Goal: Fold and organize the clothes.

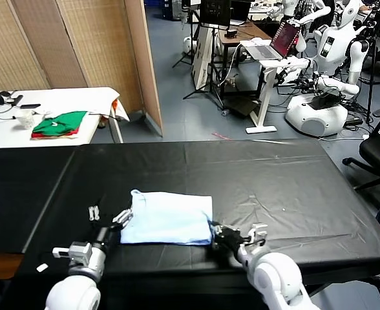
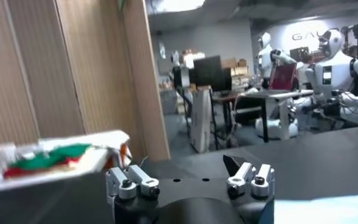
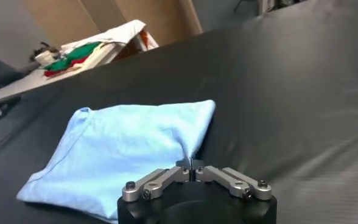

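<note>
A: Where does the T-shirt (image 1: 169,218) lie?

B: Folded into a rough rectangle near the front edge of the black tabletop (image 1: 287,187), long axis running from 9 to 3 o'clock across the robot's front. One edge bunches up at the far left corner.

A: And the arms?

B: One at each near corner. The right gripper (image 1: 217,234) sits at the shirt's 4 o'clock corner; in the right wrist view its fingers (image 3: 167,176) are pressed together, pinching a small peak of the blue fabric, so it is clamped on that corner. The left gripper (image 1: 121,218) is at the 8 o'clock corner, held well above the table, off the left edge.

A: Is the left one holding cloth?

B: I judge not. In the left wrist view the left gripper's jaws stand apart, with only a sliver of blue at one side, nothing between them.

A: So which way does the shirt lie from them?

B: Toward 3 o'clock from the left one and 9 o'clock from the right, spanning the gap between them. The right arm already has its hold; the left is higher up and would need to close on its corner before any fold across the long axis.
</note>
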### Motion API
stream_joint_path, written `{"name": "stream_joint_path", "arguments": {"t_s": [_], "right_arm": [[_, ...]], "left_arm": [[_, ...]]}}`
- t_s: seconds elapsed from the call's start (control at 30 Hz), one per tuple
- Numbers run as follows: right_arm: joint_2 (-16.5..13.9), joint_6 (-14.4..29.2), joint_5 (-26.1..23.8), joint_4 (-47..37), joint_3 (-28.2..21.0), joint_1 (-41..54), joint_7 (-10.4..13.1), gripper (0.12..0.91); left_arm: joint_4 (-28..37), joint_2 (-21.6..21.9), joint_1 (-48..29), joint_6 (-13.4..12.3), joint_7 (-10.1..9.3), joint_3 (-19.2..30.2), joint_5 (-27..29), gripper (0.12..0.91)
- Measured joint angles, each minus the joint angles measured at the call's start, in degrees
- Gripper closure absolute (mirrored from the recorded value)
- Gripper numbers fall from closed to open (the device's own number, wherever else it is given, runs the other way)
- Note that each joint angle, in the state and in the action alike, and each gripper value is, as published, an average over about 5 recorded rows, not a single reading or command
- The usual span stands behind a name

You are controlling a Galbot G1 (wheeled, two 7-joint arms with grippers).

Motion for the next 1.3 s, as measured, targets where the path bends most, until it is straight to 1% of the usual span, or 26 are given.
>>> {"name": "stream_joint_path", "arguments": {"t_s": [0.03,0.13,0.17,0.23,0.27,0.37,0.4,0.5,0.6,0.7,0.8,0.9,1.0,1.13,1.2,1.3], "right_arm": [[-0.23,0.0,0.0,0.42,0.43,-0.2,0.01,0.786],[-1.01,0.0,-0.21,1.93,1.56,-1.04,0.1,0.613],[-1.28,0.01,-0.55,2.5,1.91,-1.43,0.17,0.537],[-1.87,0.6,-1.86,3.66,2.69,-2.49,0.35,0.423],[-2.17,1.53,-2.9,4.31,3.03,-3.22,0.43,0.348],[-3.24,7.01,-6.64,6.18,4.05,-6.3,0.15,0.192],[-3.59,9.6,-7.98,6.81,4.35,-7.64,-0.02,0.159],[-4.23,17.5,-11.61,8.47,5.12,-12.08,-0.04,0.124],[-4.2,24.55,-15.19,9.8,5.53,-16.46,1.37,0.119],[-4.05,30.29,-19.2,10.85,5.81,-20.65,2.87,0.118],[-3.87,35.6,-23.5,11.92,5.96,-25.22,4.85,0.118],[-3.44,39.77,-26.69,13.01,5.73,-30.12,7.72,0.118],[-2.86,42.12,-28.12,14.16,5.16,-34.95,10.95,0.118],[-2.53,42.77,-27.55,15.59,4.84,-40.16,14.45,0.118],[-2.59,42.61,-26.78,16.34,4.81,-42.11,15.43,0.118],[-2.65,42.0,-26.15,17.43,4.48,-44.13,15.96,0.118]], "left_arm": [[0.06,0.1,0.23,-0.63,0.37,-0.14,-0.55,0.123],[0.19,0.45,1.04,-2.12,1.57,-0.53,-1.28,0.123],[0.09,0.56,1.34,-2.1,1.61,-0.59,-1.38,0.123],[-0.35,0.86,2.04,-1.35,0.77,-0.57,-1.79,0.123],[-0.69,1.02,2.44,-0.83,0.12,-0.53,-2.15,0.123],[-2.02,1.59,3.98,0.48,-1.42,-0.49,-2.94,0.123],[-2.47,1.76,4.6,0.67,-1.68,-0.53,-3.05,0.123],[-3.68,2.07,6.67,0.71,-2.18,-0.78,-3.14,0.123],[-4.74,2.25,8.78,0.78,-2.7,-1.28,-3.59,0.123],[-5.86,2.56,10.84,1.19,-2.98,-1.98,-4.37,0.123],[-7.04,2.75,12.98,1.53,-2.94,-2.77,-4.69,0.123],[-8.0,2.73,15.14,2.07,-2.86,-3.63,-4.73,0.123],[-8.92,2.6,17.06,2.81,-2.84,-4.54,-5.15,0.123],[-10.09,2.6,19.45,3.1,-2.81,-5.96,-6.61,0.123],[-10.39,2.46,20.53,2.36,-2.76,-6.7,-7.21,0.123],[-10.21,1.9,21.92,0.23,-2.65,-7.54,-7.26,0.123]]}}
